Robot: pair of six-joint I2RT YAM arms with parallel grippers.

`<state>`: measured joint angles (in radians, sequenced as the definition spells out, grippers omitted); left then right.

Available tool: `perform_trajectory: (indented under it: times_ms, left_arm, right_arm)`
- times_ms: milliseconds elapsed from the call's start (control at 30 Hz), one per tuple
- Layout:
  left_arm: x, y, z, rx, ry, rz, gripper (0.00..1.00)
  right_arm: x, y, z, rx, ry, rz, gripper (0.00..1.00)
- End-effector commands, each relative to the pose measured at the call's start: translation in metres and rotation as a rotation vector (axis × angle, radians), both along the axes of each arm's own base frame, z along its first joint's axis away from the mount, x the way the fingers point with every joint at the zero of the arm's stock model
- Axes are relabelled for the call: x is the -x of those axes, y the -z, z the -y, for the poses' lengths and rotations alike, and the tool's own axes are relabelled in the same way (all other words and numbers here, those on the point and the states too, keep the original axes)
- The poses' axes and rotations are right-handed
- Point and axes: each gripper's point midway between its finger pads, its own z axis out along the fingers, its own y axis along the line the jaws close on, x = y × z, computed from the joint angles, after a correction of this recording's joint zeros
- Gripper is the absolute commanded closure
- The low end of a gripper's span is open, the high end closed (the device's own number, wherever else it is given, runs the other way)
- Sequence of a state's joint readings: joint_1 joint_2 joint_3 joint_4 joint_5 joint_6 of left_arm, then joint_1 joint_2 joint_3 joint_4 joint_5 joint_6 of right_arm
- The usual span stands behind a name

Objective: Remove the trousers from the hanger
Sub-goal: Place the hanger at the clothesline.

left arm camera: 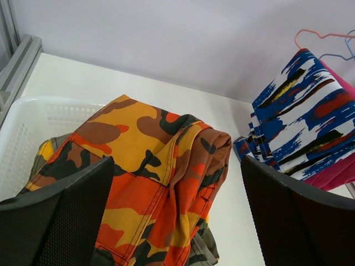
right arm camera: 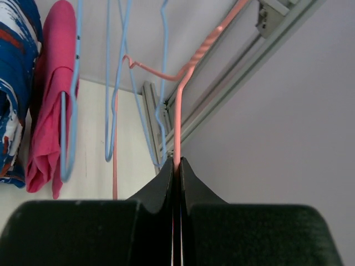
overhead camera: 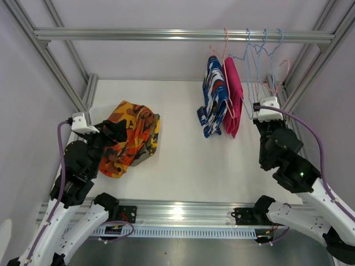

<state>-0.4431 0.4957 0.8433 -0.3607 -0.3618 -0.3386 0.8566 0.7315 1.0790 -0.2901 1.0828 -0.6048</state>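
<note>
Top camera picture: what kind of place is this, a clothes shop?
Probably a robot lab test booth, not a shop: a metal frame around a white table, wire hangers on its bar, and robot arms bolted on.

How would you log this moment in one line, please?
left jaws: open over orange trousers atop basket | right jaws: shut on pink hanger | hanging: blue-patterned trousers, magenta trousers

White table (overhead camera: 183, 160) in front of me; aluminium crossbar (overhead camera: 138, 34) overhead at 12 o'clock, slotted base rail (overhead camera: 183, 210) at 6 o'clock. White perforated basket (left arm camera: 28, 133) sits on the table at my 9 o'clock, beside a grey frame post (left arm camera: 19, 61).
</note>
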Motion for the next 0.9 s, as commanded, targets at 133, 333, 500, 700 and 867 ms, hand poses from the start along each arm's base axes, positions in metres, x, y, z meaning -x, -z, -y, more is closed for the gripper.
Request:
perform_trajectory:
  times_ms: [133, 333, 500, 700, 867]
  left_arm:
    - [0.002, -0.006, 0.005, 0.001, 0.031, 0.027, 0.01]
    - [0.003, -0.007, 0.005, 0.001, 0.032, 0.031, 0.01]
    - [0.003, -0.007, 0.004, -0.001, 0.031, 0.034, 0.0]
    - [0.003, -0.007, 0.003, -0.004, 0.026, 0.033, 0.01]
    - [0.003, -0.007, 0.003, -0.008, 0.026, 0.032, 0.01]
  right_arm:
    - [-0.042, -0.015, -0.019, -0.146, -0.02, 0.018, 1.0]
    - [-0.064, -0.012, -0.016, -0.281, -0.035, 0.01, 1.0]
    - [-0.075, -0.019, -0.009, -0.332, -0.029, 0.012, 1.0]
    - [-0.086, -0.032, -0.005, -0.406, -0.069, 0.049, 1.0]
    - [-0.097, -0.036, -0.005, -0.397, -0.085, 0.048, 1.0]
